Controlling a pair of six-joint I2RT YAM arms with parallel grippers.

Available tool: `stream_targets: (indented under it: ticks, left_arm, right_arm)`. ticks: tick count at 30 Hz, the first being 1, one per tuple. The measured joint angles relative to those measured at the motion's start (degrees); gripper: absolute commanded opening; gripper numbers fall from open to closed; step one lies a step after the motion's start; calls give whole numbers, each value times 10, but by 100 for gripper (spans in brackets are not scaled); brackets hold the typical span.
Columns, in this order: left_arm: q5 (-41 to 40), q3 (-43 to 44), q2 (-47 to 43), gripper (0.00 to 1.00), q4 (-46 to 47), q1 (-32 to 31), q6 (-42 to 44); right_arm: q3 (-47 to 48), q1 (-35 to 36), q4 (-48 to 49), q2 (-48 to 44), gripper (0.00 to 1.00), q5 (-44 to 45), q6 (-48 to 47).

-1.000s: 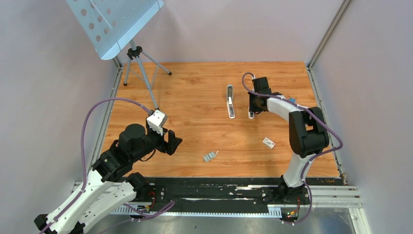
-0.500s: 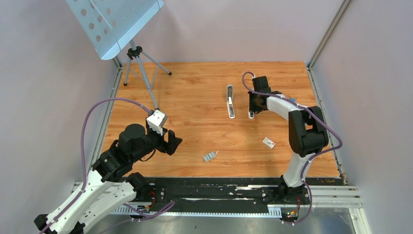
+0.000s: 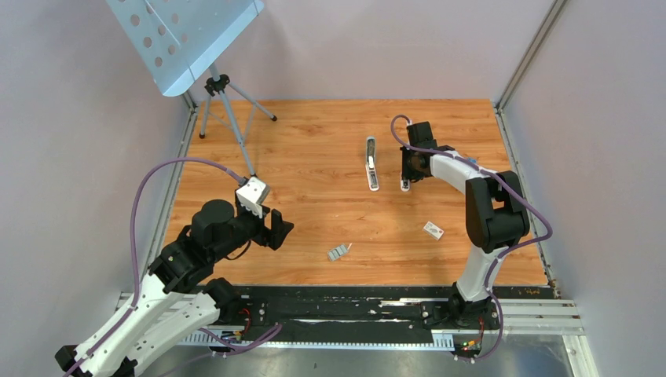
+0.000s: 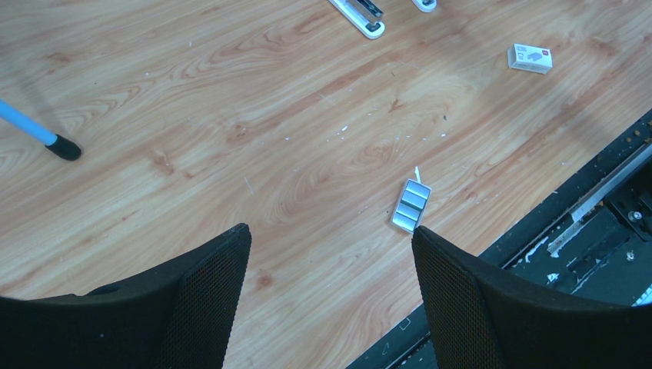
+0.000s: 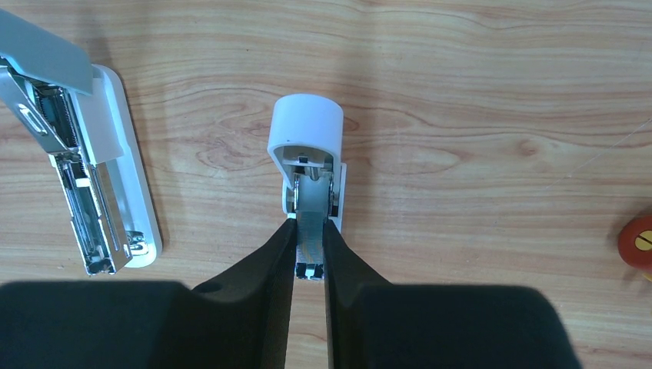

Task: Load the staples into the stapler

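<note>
Only right wrist view shows right pincer (image 5: 309,225) clamped on white-capped rail (image 5: 305,127) beside stapler (image 5: 100,184); left pincer (image 4: 330,234) apart near staples (image 4: 411,206).

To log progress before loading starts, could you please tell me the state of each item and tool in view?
grey-topped stapler: open, top swung back, metal channel exposed, not held.
white stapler: top raised, metal channel pinched by the right tool.
staples: lying flat, untouched, not loaded.
white box: lying flat, apart from the rest.
left tool: open, empty.
right tool: shut on white stapler.
</note>
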Motion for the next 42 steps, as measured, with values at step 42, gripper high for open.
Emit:
stream_targets:
  ticks: [42]
  left_arm:
    - [-3, 0, -6, 80, 0, 0, 0]
  right_arm:
    - [0, -2, -8, -3, 20, 0, 12]
